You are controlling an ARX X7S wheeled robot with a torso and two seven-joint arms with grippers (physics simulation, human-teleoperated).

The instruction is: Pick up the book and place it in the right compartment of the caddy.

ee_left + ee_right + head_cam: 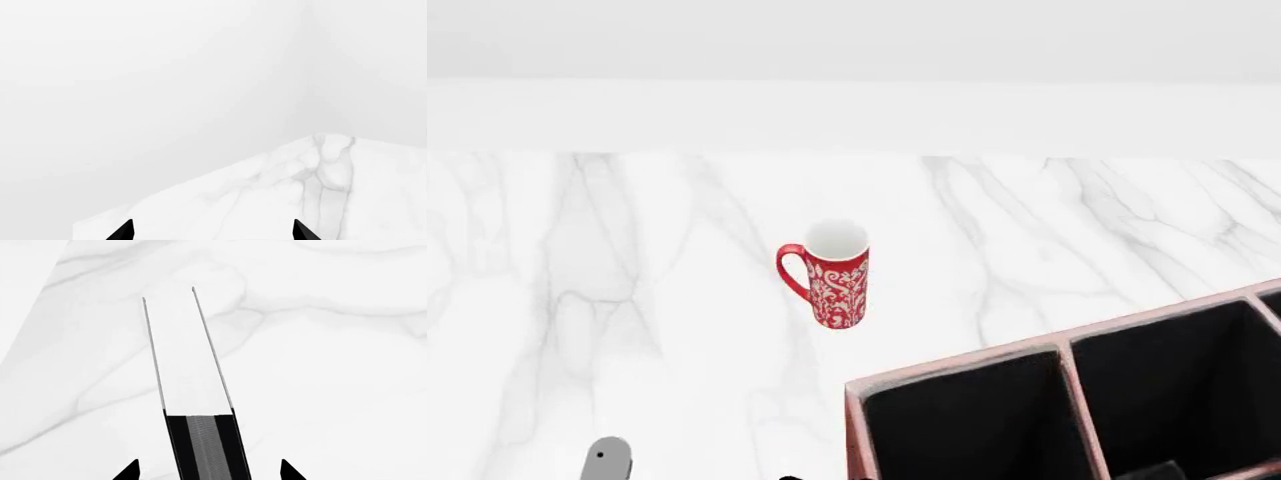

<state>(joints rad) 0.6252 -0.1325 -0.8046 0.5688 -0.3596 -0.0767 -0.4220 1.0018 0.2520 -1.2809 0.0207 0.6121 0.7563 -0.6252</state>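
Observation:
In the right wrist view the book (192,365) runs straight away from the camera over the marble top, with white page edges between thin black covers and a black end with a grey band. My right gripper (210,471) straddles it with the jaws open, and a gap shows on each side between fingertip and cover. The caddy (961,367), reddish-brown with a pale pink rim and black inside, is at the bottom right of the head view, with dividers between its compartments. The book does not show in the head view. My left gripper (213,231) is open and empty above a corner of the marble table.
A red patterned mug (831,275) with a white inside stands on the white marble table (627,300), left of and beyond the caddy. A white wall runs behind the table. A grey part of my left arm (607,460) shows at the bottom left.

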